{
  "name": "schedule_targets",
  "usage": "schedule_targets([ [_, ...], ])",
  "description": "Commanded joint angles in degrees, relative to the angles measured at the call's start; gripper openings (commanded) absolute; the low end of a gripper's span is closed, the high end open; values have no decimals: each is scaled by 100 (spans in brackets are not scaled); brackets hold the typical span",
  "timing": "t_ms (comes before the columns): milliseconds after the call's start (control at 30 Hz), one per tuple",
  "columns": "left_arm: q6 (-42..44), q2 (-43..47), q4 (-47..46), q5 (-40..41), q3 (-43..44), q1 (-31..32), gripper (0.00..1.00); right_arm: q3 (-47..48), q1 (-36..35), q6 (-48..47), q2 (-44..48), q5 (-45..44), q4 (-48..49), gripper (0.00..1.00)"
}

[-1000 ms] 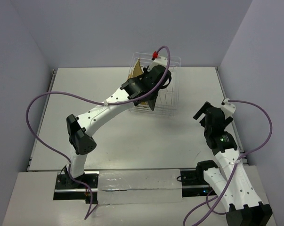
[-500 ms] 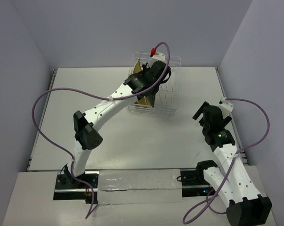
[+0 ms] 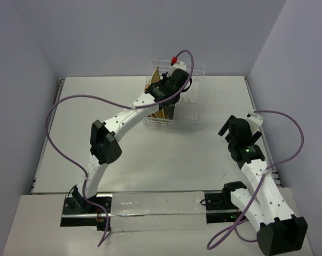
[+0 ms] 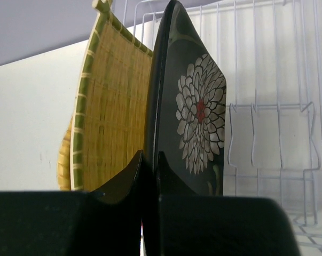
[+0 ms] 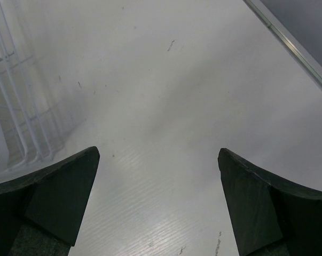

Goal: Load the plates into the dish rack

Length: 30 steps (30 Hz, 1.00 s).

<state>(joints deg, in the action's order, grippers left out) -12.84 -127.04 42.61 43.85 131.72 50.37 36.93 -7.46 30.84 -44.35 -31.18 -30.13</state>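
My left gripper [image 4: 150, 160] is shut on the upper rim of the black floral plate [image 4: 198, 106] and holds it upright on edge inside the white wire dish rack [image 4: 278, 106]. A yellow woven plate [image 4: 112, 106] stands upright just left of it, and the edge of an orange woven plate [image 4: 63, 160] shows behind that. From above, the left gripper [image 3: 169, 101] reaches into the rack [image 3: 191, 114], where a woven plate [image 3: 156, 74] sticks up. My right gripper [image 3: 227, 128] is open and empty above the bare table, right of the rack; it also shows in the right wrist view [image 5: 158, 160].
The rack stands at the back middle of the white table [image 3: 150, 160]. Its right-hand slots [image 4: 273, 138] hold nothing. The rack's edge [image 5: 11, 122] shows at the left of the right wrist view. The table's right rim [image 5: 294, 48] is near the right arm.
My left arm has reached further back, carrying the black plate deeper into the rack and more upright. The right arm shifted slightly.
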Motion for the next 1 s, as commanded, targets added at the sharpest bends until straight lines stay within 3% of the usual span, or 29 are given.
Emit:
schedule_targets([
  [0,80,301,-876,138,44,-80,0,76,42,25,-52,-213,49,100],
  [400,-368,-13,-904,281,-53,-54,3,14,35,73,6,-193,51,100],
  [500,-410,-22,-829,40,-67,-29,29,-9,35,88,-11,-170,51,100],
  [567,-469,-39,-795,-86,-59,-6,37,-19,39,93,1,-156,56,100],
  [967,-280,325,-799,-389,117,139,58,-28,39,97,337,-111,60,100],
])
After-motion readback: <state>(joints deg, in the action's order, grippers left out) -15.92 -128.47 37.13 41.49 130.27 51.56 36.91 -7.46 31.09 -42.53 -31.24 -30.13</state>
